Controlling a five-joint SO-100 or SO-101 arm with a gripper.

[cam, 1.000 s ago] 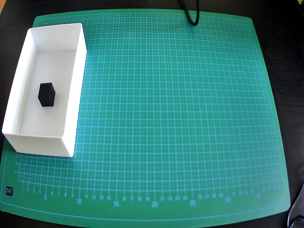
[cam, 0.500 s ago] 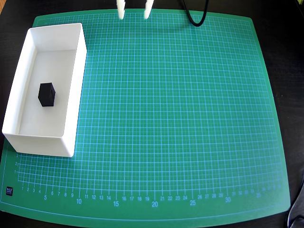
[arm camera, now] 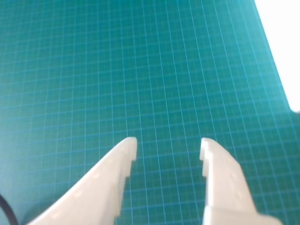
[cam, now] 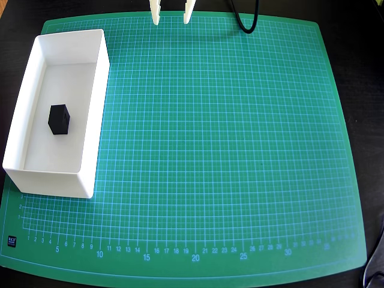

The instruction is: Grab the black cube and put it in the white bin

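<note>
The black cube rests on the floor of the white bin, which stands at the left of the green mat in the overhead view. My gripper pokes in at the mat's top edge, well right of the bin. Its two white fingers stand apart with nothing between them. In the wrist view the gripper is open over bare green grid, and a white blur of the bin fills the upper right corner. The cube is out of the wrist view.
A green cutting mat with a printed grid covers most of the dark table. A black cable loops over the mat's top edge, right of the gripper. Another dark cable shows at the lower right corner.
The gripper's fingertips came into the overhead view at the top edge and have shifted slightly right. The cube stays still inside the bin.
</note>
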